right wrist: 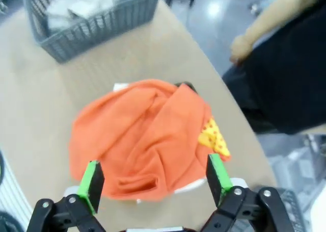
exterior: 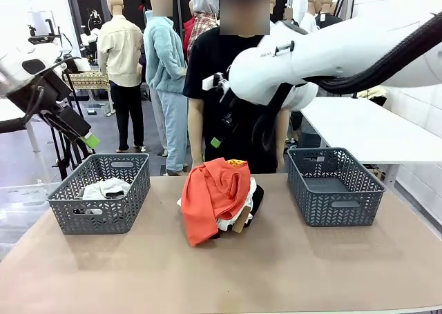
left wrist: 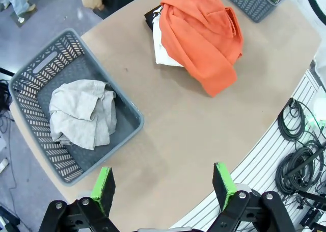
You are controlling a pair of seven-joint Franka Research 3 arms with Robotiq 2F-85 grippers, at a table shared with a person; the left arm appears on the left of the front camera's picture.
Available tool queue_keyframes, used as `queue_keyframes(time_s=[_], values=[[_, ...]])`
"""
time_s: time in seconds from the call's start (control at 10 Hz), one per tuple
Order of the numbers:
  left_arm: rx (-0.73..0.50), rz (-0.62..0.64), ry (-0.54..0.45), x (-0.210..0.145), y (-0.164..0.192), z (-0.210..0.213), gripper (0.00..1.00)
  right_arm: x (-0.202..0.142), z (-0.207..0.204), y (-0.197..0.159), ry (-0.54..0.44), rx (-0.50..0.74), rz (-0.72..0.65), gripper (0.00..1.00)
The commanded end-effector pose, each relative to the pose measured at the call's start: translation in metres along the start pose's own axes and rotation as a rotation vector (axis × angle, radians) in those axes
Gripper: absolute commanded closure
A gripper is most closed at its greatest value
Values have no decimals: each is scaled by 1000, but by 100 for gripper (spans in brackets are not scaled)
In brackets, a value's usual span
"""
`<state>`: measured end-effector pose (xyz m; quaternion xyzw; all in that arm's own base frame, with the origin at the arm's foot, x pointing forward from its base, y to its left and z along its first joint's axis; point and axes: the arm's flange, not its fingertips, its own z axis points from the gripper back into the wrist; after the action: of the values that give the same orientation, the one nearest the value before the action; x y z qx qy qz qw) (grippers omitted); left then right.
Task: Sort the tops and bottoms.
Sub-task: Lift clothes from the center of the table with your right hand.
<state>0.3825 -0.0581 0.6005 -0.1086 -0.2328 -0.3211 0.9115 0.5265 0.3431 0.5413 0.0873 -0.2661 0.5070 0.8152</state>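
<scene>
Orange-red top [exterior: 214, 190] piled between grey baskets [exterior: 103, 217]; left gripper [left wrist: 163, 183], right gripper [right wrist: 154, 175] apart, empty.

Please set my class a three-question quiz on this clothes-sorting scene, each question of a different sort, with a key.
1. True or false: the orange top lies inside a basket.
2. Which basket holds a pale cloth? A: the left basket. B: the right one. C: both.
3. Fill in: the right gripper hovers above the orange top with its jaws ____.

Key: 1 false, it lies on the pile on the table; 2 A; 3 open.
</scene>
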Motion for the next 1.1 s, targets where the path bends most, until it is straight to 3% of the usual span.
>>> queue_keyframes(time_s=[0.0,0.2,0.5,1.0], values=[[-3,5,5,1,0,2,0,44,-4,-4,214,12,35,0],[-3,5,5,1,0,2,0,58,-37,-16,330,39,57,0],[-3,5,5,1,0,2,0,75,-82,-11,403,74,66,0],[-3,5,5,1,0,2,0,52,-144,-7,490,88,3,0]])
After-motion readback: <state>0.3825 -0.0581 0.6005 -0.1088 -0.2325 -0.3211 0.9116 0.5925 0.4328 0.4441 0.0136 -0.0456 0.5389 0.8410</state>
